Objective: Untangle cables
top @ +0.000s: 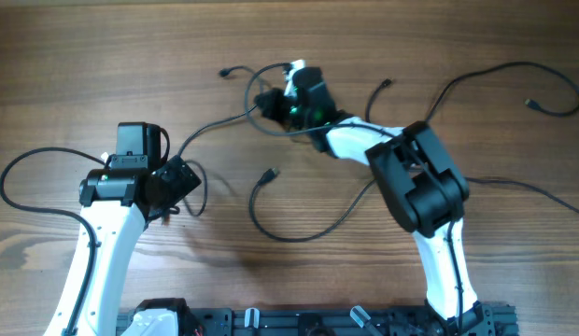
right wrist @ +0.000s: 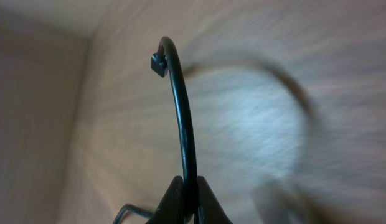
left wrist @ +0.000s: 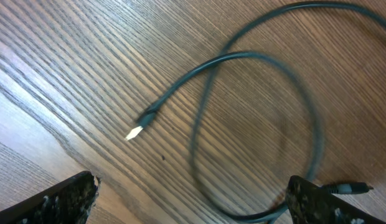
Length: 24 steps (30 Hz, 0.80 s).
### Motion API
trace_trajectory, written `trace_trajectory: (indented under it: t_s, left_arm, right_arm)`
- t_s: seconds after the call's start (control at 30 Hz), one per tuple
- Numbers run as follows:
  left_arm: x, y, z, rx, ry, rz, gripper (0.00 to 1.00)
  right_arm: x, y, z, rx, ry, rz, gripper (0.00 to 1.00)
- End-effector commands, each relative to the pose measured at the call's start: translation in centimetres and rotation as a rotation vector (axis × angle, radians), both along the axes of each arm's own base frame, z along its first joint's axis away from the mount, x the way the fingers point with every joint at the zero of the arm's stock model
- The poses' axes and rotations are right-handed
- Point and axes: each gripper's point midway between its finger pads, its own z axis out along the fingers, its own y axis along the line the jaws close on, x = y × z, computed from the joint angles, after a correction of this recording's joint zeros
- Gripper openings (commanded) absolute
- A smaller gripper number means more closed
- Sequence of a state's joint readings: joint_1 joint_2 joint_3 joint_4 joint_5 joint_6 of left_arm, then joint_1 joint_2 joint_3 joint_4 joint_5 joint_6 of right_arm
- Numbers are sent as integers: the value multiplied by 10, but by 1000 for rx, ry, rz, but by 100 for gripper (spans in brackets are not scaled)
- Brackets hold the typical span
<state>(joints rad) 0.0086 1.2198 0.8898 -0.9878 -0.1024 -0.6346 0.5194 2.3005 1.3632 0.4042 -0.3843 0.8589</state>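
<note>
At nine o'clock the left end effector [left wrist: 190,186] hangs released over a cable loop [left wrist: 255,55] lying on the worktop [left wrist: 68,74], probably ready to pin it. Toward twelve o'clock the right end effector [right wrist: 188,190] is clenched on a cable [right wrist: 183,124] below its plug [right wrist: 158,63], likely to draw it free of the cables [top: 299,237] spread across the middle.

Brown wood-grain table [top: 84,56], soft light

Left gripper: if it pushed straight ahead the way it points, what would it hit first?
Probably the cable loop lying on the table, straight ahead of the left gripper; depth is unclear.
</note>
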Motion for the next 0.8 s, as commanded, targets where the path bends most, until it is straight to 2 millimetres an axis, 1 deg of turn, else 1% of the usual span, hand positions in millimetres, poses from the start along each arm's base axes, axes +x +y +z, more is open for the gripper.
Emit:
trace_trajectory:
  t_s: [0.0,0.07,0.13,0.23,0.37,0.47,0.53,0.57,0.63,0.67,0.77]
  left_arm:
    - [-1,0,-2,-9,7,7,100]
    - [-1,0,-2,-9,7,7,100]
    - [-1,0,-2,-9,7,7,100]
    - [1,-2,-2,-19,5,5,100]
    - [4,-16,-13,-112,31,40,100]
    - [19,-36,-24,-192,32,-27,100]
    - [38,-57,-30,-272,-3,-76,100]
    - [44,-61,-31,-292,-19,-56,100]
    - [50,-61,-31,-325,-33,59,100]
    - [56,-61,-30,-356,-53,157,100]
    - [76,-63,-22,-413,-132,286,100]
  right_arm:
    - [27,-33,27,-2,-77,-46,5]
    - [40,-54,31,4,-82,-82,5]
    - [47,-69,33,14,-78,-96,5]
    - [49,-77,34,28,-75,-86,5]
    - [50,-78,34,18,-89,-75,4]
    - [48,-77,34,23,-86,-66,4]
    - [46,-75,34,28,-80,-53,4]
    - [45,-74,34,31,-79,-46,5]
    - [44,-73,35,36,-77,-36,4]
    - [43,-72,35,38,-76,-33,5]
    - [42,-71,35,39,-75,-30,5]
